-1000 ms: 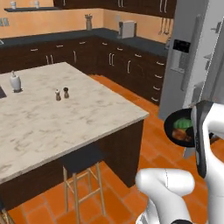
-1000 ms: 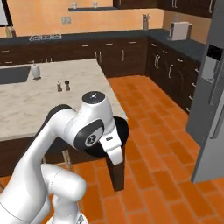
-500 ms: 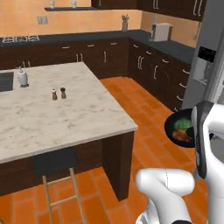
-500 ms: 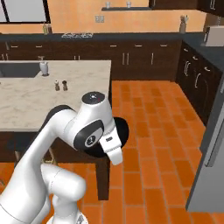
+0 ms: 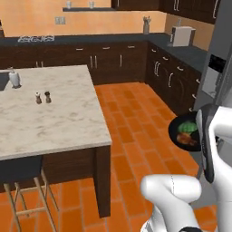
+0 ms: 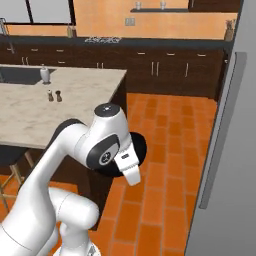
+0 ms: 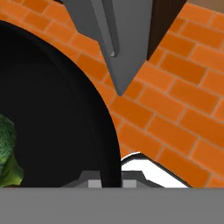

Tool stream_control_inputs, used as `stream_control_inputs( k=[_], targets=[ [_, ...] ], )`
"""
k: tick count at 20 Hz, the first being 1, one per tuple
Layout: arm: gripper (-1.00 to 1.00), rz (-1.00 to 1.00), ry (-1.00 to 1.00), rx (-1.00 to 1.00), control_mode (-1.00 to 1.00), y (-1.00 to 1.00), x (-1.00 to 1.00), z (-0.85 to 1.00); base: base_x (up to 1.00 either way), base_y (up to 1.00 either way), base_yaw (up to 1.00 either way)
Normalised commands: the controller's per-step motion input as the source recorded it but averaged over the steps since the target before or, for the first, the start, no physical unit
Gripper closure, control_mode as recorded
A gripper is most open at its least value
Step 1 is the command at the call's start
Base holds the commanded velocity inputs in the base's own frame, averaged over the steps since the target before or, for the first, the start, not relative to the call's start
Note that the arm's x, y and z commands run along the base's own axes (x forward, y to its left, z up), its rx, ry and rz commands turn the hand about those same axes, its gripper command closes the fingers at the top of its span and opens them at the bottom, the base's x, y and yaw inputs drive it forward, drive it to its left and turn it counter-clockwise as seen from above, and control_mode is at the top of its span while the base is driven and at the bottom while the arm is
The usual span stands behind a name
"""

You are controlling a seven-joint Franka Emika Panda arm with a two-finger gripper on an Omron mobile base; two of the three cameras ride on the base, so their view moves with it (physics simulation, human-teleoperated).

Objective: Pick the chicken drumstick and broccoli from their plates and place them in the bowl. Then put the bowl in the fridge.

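Observation:
The black bowl hangs in the air over the brick floor, to the right of the island, with the green broccoli and the reddish-brown chicken drumstick inside it. In the hand view my gripper is shut on the bowl's rim, and the broccoli lies at the left inside the bowl. From the right base, the bowl sits behind my forearm. The grey fridge stands close on the right; its door also edges the left base view. The plates are out of view.
The marble island with two small shakers lies to the left, a stool under its edge. Dark cabinets line the back wall. The fridge's long handle is near my arm.
The base has driven and turned, so the whole scene has slid leftward and the fridge looms larger in the right base view. The bowl stays in my grip as before.

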Motion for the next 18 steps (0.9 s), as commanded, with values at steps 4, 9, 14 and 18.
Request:
stream_control_inputs(
  k=[4, 9, 14, 18],
  targets=[
    [1.00, 0.00, 0.00, 0.00, 1.00, 0.00, 0.00, 0.00, 0.55, -0.22, 0.00],
    [1.00, 0.00, 0.00, 0.00, 1.00, 0.00, 0.00, 0.00, 0.45, -0.53, 0.00],
    [1.00, 0.00, 0.00, 0.00, 1.00, 0.00, 0.00, 0.00, 0.63, -0.17, -0.03],
    [1.00, 0.00, 0.00, 0.00, 1.00, 0.00, 0.00, 0.00, 0.89, 0.01, -0.07]
  ],
)
